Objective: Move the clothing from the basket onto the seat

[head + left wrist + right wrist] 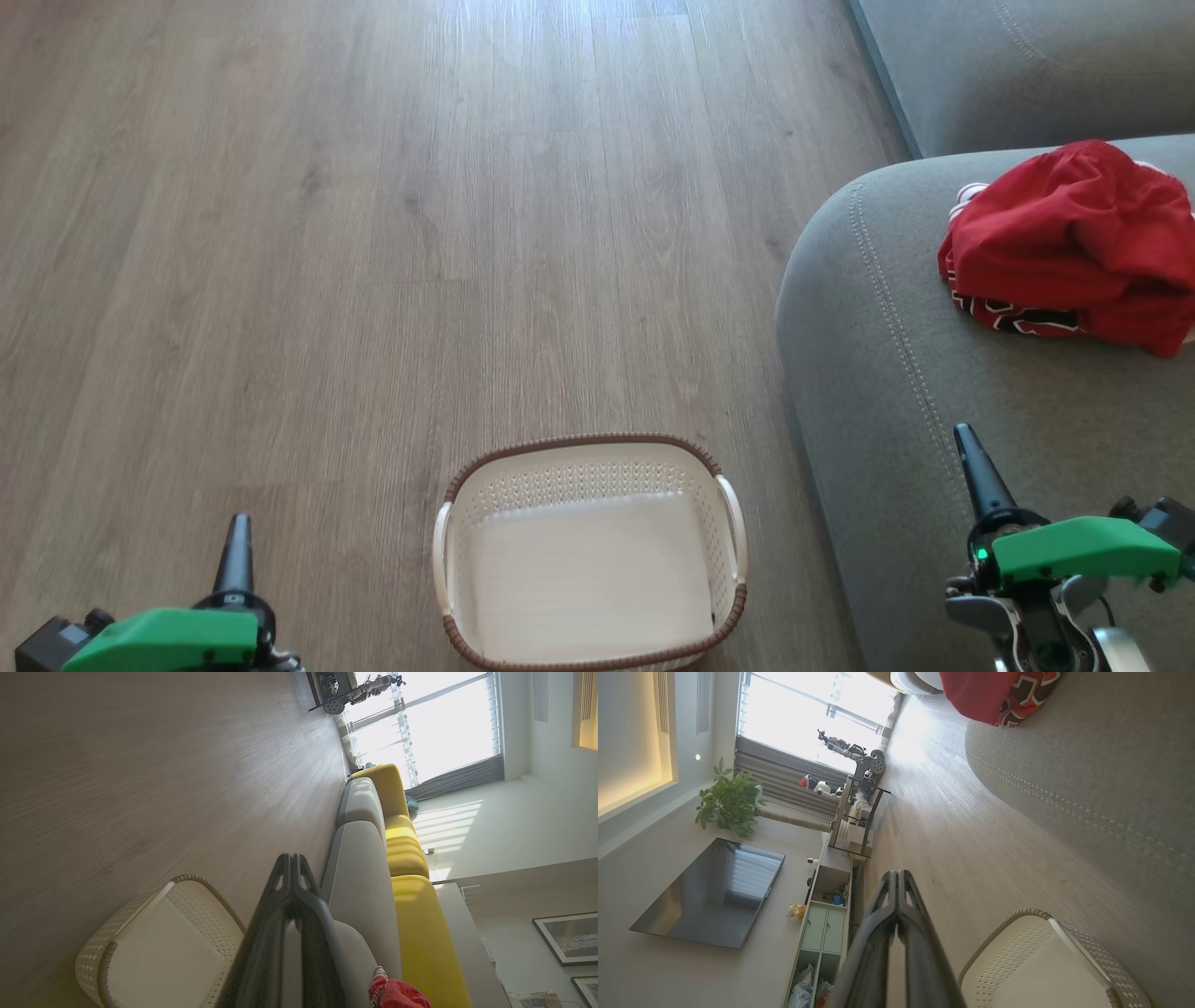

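Left gripper (238, 537): the fingers are pressed together, tips meeting, with nothing between them; the left wrist view (290, 858) confirms this. It hangs over the wooden floor (373, 233).

Right gripper (969, 457): also closed and holding nothing, both fingers meeting at their tips in the right wrist view (896, 875). In the head view it sits over the near part of the seat (896, 392), close to the stitched seam. I cannot tell how high above the fabric it is.

The basket (583, 439) stands upright on the floor between my two grippers, to the right of the left one and to the left of the right one, touching neither. Its pale bare bottom is visible. From the left wrist it appears just beside the fingers (93, 956); from the right wrist it sits just beside that gripper (1008, 961).

The clothing (1074, 233) lies on the seat as one crumpled red heap, ahead of the right gripper's tips and well apart from them. A black-and-white patterned edge shows at the heap's near side, and a bit of white trim at its far side. The right wrist view catches the heap (980, 690) on the grey cushion (1087, 765). The left wrist view shows a corner of it (402, 996) past the seat's rounded edge (359, 956).

Beyond the seat, further from the right gripper, is a second grey cushion (1027, 65).
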Controlling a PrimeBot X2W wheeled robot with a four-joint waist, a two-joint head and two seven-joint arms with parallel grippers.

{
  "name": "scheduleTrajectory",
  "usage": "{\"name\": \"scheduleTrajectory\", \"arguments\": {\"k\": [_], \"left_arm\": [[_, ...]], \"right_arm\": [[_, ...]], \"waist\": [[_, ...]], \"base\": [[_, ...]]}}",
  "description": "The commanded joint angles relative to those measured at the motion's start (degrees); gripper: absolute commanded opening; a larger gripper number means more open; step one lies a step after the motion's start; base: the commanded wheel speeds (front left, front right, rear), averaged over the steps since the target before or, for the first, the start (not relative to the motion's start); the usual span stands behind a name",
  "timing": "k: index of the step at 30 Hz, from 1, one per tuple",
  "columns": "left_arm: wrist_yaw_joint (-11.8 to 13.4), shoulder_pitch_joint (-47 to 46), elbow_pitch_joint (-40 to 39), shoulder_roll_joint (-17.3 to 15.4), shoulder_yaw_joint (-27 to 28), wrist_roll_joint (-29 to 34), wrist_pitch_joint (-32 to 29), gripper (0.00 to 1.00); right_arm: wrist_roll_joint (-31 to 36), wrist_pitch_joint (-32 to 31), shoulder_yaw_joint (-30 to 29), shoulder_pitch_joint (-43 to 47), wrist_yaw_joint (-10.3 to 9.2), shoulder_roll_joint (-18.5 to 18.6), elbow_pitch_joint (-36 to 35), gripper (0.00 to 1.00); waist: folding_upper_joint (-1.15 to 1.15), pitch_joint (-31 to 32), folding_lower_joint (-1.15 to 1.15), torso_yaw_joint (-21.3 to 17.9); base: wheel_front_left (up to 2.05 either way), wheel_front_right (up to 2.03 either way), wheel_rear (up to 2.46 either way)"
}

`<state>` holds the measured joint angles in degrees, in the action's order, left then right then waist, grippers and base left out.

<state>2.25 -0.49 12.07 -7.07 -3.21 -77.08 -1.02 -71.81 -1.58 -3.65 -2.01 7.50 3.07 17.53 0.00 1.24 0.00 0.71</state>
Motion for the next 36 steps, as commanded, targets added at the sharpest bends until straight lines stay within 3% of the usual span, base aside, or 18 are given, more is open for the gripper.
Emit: {"name": "scheduleTrajectory", "arguments": {"k": [1, 27, 36], "left_arm": [[-0.6, -2.7, -1.9, -0.1, 2.4, -1.0, -0.3, 0.00], [-4.2, -5.0, -3.1, 3.4, 8.7, -13.3, -4.5, 0.00], [-4.8, -5.4, -3.2, 4.0, 9.7, -15.2, -5.2, 0.00]], "right_arm": [[-1.5, -0.3, 0.5, -3.3, 0.00, 0.7, -2.2, 0.00], [-19.4, -2.8, -0.6, -5.1, -0.01, 1.5, -2.5, 0.00], [-22.4, -3.1, -0.5, -5.4, -0.01, 1.7, -2.6, 0.00]], "waist": [[0.00, 0.0, 0.00, 0.0], [0.00, -0.9, 0.00, -0.6], [0.00, -1.1, 0.00, -0.7]], "base": [[0.00, 0.00, 0.00], [0.00, 0.00, 0.00], [0.00, 0.00, 0.00]]}}
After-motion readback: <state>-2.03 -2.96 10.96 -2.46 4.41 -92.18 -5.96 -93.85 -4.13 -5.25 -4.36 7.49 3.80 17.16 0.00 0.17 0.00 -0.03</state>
